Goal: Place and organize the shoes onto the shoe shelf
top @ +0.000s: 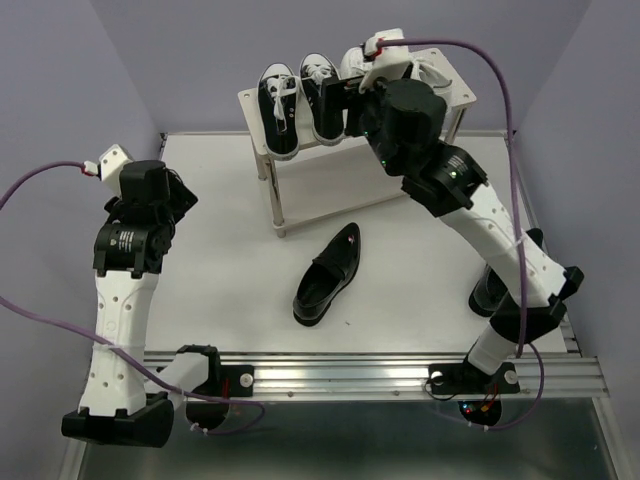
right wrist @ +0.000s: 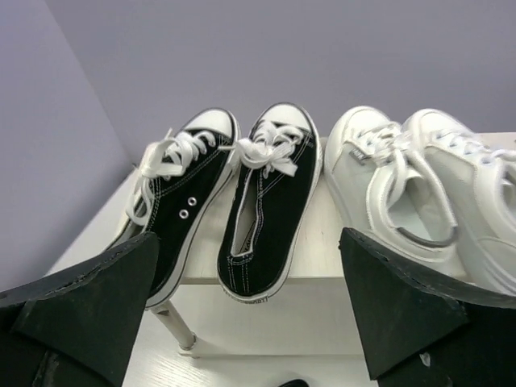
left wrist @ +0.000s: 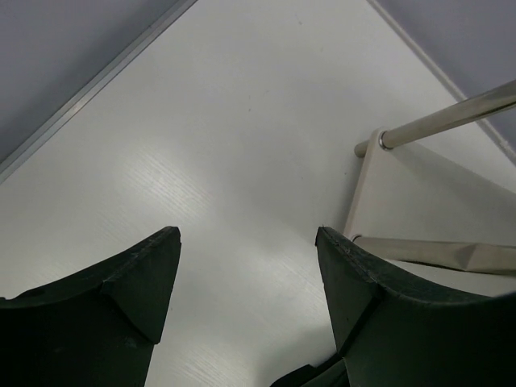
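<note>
The white, faintly grained table (top: 230, 260) sat in a corner of plain lavender walls (top: 60, 80), with a ribbed metal rail (top: 350, 378) along its near edge. The shoe shelf (top: 253, 120) stood at the far side. Its top board carried the black canvas sneakers (right wrist: 266, 193) side by side, with the white sneakers (right wrist: 419, 185) just beside them on the right. One glossy black loafer (top: 328, 275) lay on the table in front of the shelf, well apart from it. The right hand (right wrist: 248, 235) hovered before the top tier, spread wide and gripping nothing. The left hand (left wrist: 246, 242) hung over bare table near the shelf's lower corner, also parted and empty.
</note>
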`<state>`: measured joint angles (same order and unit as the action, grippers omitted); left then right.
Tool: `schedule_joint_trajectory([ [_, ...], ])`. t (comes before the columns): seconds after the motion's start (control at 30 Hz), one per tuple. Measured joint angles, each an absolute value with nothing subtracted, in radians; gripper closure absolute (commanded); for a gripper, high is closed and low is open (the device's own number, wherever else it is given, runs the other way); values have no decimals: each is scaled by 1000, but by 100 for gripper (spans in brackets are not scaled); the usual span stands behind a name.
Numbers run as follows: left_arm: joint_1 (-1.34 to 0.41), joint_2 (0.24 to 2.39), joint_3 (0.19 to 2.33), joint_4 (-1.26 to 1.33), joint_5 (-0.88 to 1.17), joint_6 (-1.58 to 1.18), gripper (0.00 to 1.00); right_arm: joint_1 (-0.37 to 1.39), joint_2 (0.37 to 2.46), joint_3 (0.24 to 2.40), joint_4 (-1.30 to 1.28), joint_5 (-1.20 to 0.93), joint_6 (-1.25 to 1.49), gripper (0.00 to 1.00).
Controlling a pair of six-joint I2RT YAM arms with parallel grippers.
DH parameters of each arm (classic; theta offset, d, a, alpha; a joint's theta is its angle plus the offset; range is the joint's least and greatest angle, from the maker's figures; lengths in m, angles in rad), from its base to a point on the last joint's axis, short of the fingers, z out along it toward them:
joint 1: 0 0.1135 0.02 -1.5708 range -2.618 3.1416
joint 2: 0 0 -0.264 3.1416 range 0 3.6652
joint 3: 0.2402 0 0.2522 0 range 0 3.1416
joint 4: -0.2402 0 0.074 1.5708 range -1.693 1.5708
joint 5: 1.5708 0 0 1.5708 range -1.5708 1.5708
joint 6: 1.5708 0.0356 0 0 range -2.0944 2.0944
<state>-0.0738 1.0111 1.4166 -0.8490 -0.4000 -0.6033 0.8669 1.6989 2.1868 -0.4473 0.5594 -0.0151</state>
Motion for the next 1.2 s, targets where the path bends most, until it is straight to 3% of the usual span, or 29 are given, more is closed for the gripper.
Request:
schedule_joint_trajectory([
  [0.17, -70, 1012, 1307, -841, -383, -598, 20, 867, 1541, 2150, -463, 564, 34, 0],
  [0.53, -70, 918, 1105, -789, -276, -573, 23, 865, 1163, 1740, -720, 607, 340, 0],
  [0.77, -100, 834, 989, -772, -220, -617, 23, 865, 1121, 1323, -836, 485, 596, 0],
  [0.97, -140, 752, 891, -768, -179, -658, 24, 865, 1117, 1025, -790, 316, 775, 0],
  [1.2, -144, 750, 881, -761, -165, -663, 24, 865, 1168, 933, -604, 175, 887, 0],
])
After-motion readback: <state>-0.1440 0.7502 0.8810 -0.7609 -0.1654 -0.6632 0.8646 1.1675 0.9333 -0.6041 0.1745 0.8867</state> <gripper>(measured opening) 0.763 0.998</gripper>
